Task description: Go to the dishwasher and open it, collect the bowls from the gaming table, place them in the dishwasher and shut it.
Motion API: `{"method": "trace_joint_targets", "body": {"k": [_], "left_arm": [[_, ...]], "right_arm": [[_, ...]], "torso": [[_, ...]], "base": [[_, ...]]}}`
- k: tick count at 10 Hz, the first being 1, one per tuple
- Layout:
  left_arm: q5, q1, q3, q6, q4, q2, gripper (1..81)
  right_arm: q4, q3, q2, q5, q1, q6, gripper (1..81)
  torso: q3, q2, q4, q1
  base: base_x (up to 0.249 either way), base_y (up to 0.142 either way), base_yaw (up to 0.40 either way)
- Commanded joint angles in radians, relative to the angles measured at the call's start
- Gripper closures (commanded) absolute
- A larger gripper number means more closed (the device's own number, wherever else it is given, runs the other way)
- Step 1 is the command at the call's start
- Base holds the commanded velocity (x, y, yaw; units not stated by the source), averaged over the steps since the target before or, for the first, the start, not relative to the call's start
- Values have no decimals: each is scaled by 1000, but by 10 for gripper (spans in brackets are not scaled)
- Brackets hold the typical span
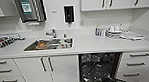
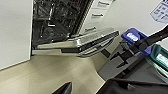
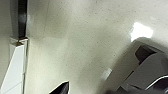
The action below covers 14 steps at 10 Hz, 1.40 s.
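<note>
The white worktop (image 1: 90, 44) runs the full width of the kitchenette, wall cupboards (image 1: 113, 0) above it and white drawer fronts (image 1: 7, 72) and cabinet doors (image 1: 47, 70) below. Set under the counter, right of the sink, the dishwasher (image 1: 98, 67) stands open: its dark cavity and wire racks are exposed, and the left wrist view shows its door (image 2: 82, 42) dropped to about level above the pale floor (image 2: 62, 72), steel edge facing out. So the opening step looks done, and no bowl is in sight here.

The steel sink (image 1: 49, 44) holds some dishes, with a tap (image 1: 51, 33) behind it. A paper-towel dispenser (image 1: 29, 8) and a dark soap dispenser (image 1: 69, 13) hang on the wall. Small bottles and crockery (image 1: 112, 31) cluster on the right of the counter.

I cannot tell how either gripper's jaws stand. The lowered door juts into the room, so I'd say any turn away for the bowls should swing wide of it and leave it down.
</note>
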Motion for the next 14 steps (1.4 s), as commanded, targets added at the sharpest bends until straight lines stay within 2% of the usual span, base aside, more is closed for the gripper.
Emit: {"method": "trace_joint_targets", "body": {"k": [1, 2, 4, 5, 7, 9, 10, 11, 13, 14], "left_arm": [[38, 61, -159, -2, -28, 99, 10], [37, 130, -261, 0, -21, 173, 10], [32, 221, -506, 0, -21, 328, 10], [28, 264, -575, 0, -21, 373, 10], [-62, 339, -722, 1, -25, 449, 10], [-158, 436, -835, -2, -30, 514, 10], [-173, 464, -912, -9, -43, 561, 10], [-176, 491, -968, -13, -73, 598, 10], [-172, 507, -1032, -13, -174, 644, 10], [-167, 510, -1052, -13, -191, 653, 10]], "right_arm": [[-124, -62, 27, -16, 1, -203, 10], [-136, -121, 69, 21, -47, -280, 10], [-136, -246, 133, 190, -128, -430, 10], [-142, -274, 155, 204, -161, -492, 10], [-163, -312, 182, 208, -196, -573, 10], [-205, -340, 205, 239, -234, -625, 10], [-225, -372, 225, 265, -250, -639, 10], [-239, -401, 242, 288, -266, -639, 10], [-245, -453, 270, 325, -280, -641, 10], [-269, -458, 275, 331, -291, -644, 10]], "torso": [[0, 0, 0, 0], [0, 0, 0, 0], [0, 0, 0, 0], [0, 0, 0, 0], [0, 0, 0, 0], [0, 0, 0, 0], [0, 0, 0, 0], [0, 0, 0, 0], [0, 0, 0, 0], [0, 0, 0, 0]], "base": [[0, 0, 0], [0, 0, 0], [0, 0, 0], [0, 0, 0], [0, 0, 0], [0, 0, 0], [0, 0, 0], [0, 0, 0], [0, 0, 0], [0, 0, 0]]}}
